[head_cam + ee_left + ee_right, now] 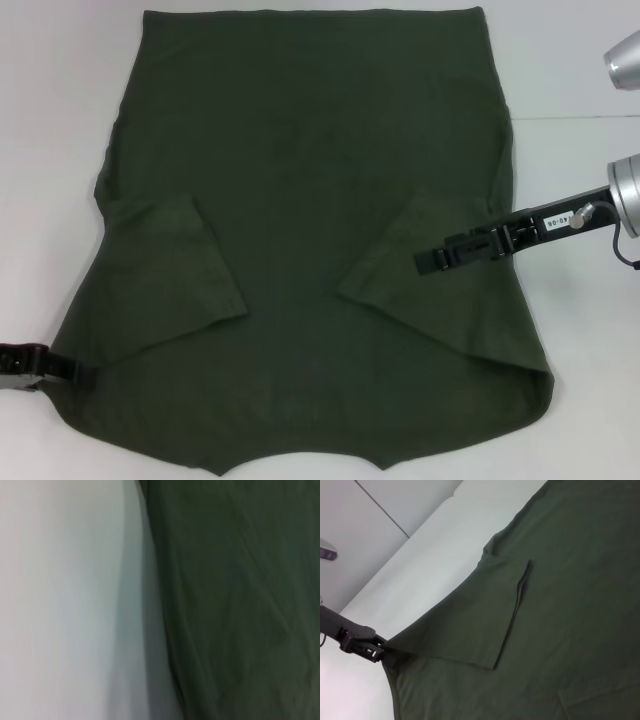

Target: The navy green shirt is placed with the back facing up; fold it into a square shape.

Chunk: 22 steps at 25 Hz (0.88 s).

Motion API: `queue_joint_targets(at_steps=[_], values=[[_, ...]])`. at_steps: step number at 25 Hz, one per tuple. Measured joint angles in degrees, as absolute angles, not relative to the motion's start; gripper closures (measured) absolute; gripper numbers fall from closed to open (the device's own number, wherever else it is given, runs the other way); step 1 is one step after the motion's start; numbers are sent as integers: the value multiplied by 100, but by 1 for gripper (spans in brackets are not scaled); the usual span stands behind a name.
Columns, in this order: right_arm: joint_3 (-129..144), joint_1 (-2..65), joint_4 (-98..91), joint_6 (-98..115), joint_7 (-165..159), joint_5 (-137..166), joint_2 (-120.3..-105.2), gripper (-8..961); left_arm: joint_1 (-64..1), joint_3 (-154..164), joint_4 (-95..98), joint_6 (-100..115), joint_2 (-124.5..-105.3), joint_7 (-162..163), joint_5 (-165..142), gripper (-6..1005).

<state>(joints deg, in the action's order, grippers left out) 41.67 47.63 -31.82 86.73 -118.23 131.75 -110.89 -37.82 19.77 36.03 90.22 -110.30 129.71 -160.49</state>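
Observation:
The navy green shirt (310, 200) lies spread flat over most of the white table (50, 110), with both short sleeves folded inward onto the body. My left gripper (82, 374) sits at the shirt's near left corner. From the right wrist view, that left gripper (382, 652) is closing on the shirt (570, 605), whose edge is drawn to a point in it. My right gripper (422, 262) hovers over the folded right sleeve. The left wrist view shows only the shirt (240, 600) edge and bare table (60, 600).
The silver link of my right arm (625, 190) reaches in from the right edge, with another silver part (625, 55) above it. Bare white table (435, 555) borders the shirt on the left and right sides.

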Motion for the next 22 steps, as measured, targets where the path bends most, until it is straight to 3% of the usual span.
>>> queue_joint_targets(at_steps=[2,8,22], values=[[4173,4769,-3182,8667,-11822,13175,-11091,9,-3787,1978,3603,8996,-11030,12978,-16049,526],[4183,4783,-3182,8622,-11833,13175,-11100,9,-3796,1978,3603,8908,-11029,13017,-16049,603],[4189,4794,-3182,8603,-11864,13175,-11100,9,-3820,2273,3603,8713,-11017,13092,-16062,659]])
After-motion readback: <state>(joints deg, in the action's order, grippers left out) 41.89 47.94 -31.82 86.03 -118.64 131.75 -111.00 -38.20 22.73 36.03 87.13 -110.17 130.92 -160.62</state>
